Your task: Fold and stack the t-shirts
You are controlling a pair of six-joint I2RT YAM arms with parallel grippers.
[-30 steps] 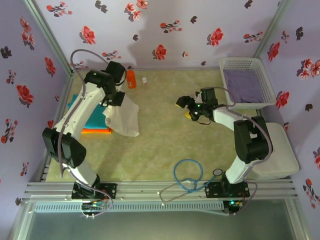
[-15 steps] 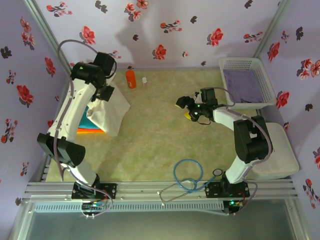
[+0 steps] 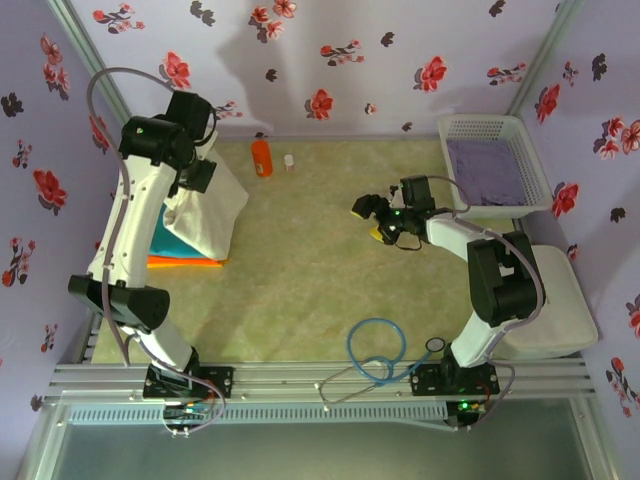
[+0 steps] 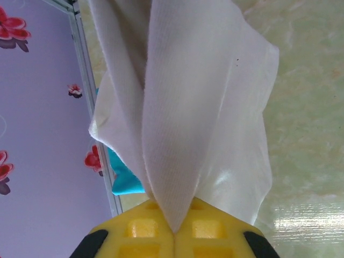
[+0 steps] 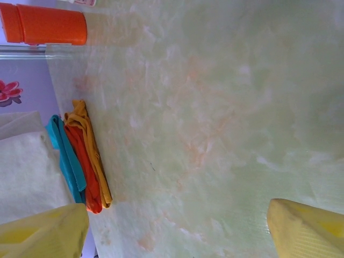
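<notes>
White tee (image 3: 205, 215) hangs bunched from the left gripper (image 3: 203, 177), just left of the bottle (image 3: 262, 157) and a little nearer the arm bases than it. We find the yellow fingers (image 4: 145, 228) pressed together, with a gathered fold of the cloth pinched between them. The rest falls away in loose, creased folds.

In the top view the lower part of the cloth covers the teal tee (image 3: 163, 240), which lies folded flat on the orange tee (image 3: 185, 262). This stack sits left of the bottle, near the table's (image 3: 320, 290) left edge. We cannot tell whether the hanging cloth touches the stack.

The right gripper (image 3: 375, 215) hovers low over bare table well to the right of the bottle. Its jaws stand wide apart with nothing between them.

Farther right of the bottle, a white basket (image 3: 480, 122) holds a purple cloth (image 3: 485, 170).
</notes>
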